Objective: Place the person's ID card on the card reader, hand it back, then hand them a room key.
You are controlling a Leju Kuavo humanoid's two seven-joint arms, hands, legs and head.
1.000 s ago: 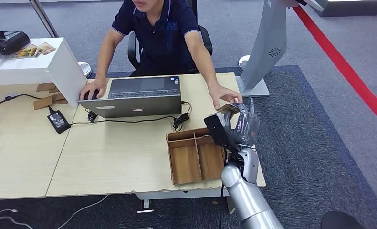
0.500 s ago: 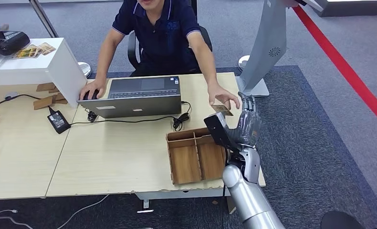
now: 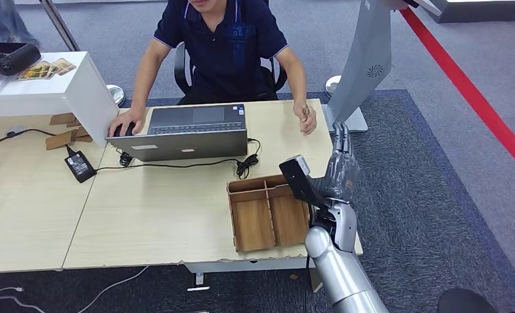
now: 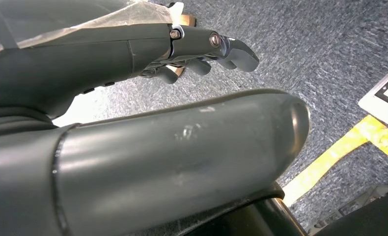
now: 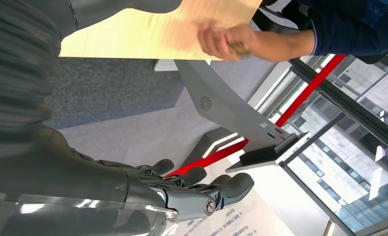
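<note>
My right hand point(image 3: 339, 168) is raised beside the table's right edge, fingers straight and apart, holding nothing; its fingers point(image 5: 194, 189) also appear in the right wrist view. The person's hand point(image 3: 305, 120) is drawn back over the table's far right corner and grips a small brownish card point(image 5: 236, 45). A black device point(image 3: 7, 56) sits on the white counter point(image 3: 79, 88) at the far left, with several cards point(image 3: 46, 68) next to it. My left hand point(image 4: 202, 51) hangs over grey carpet with its fingers loosely extended and nothing in them.
An empty wooden divided tray point(image 3: 268, 212) lies on the table just left of my right hand. An open laptop point(image 3: 186, 130), its cable and a power brick point(image 3: 80, 165) lie in front of the seated person. A grey kiosk stand point(image 3: 362, 65) rises at the right.
The person took the card from my right hand and pulled it back toward their body. My right hand's fingers straightened upward and now hold nothing.
</note>
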